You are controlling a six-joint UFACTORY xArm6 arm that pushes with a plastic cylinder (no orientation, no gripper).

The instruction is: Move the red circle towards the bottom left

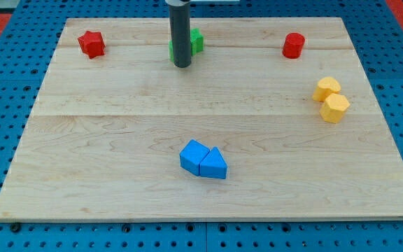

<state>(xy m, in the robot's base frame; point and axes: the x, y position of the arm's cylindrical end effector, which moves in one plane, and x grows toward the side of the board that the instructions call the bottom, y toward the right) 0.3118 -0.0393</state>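
Observation:
The red circle (294, 45) is a short red cylinder near the view's top right of the wooden board (117, 140). My tip (182, 66) is at the view's top centre, far to the left of the red circle and not touching it. The rod stands just in front of a green block (197, 40), hiding most of it, so its shape is unclear. A red star (91, 44) sits at the view's top left.
Two yellow blocks, one (327, 88) above the other (335, 108), touch each other at the view's right. A blue block (194, 155) and a blue triangle (215, 165) touch each other at the lower centre. Blue pegboard (5, 84) surrounds the board.

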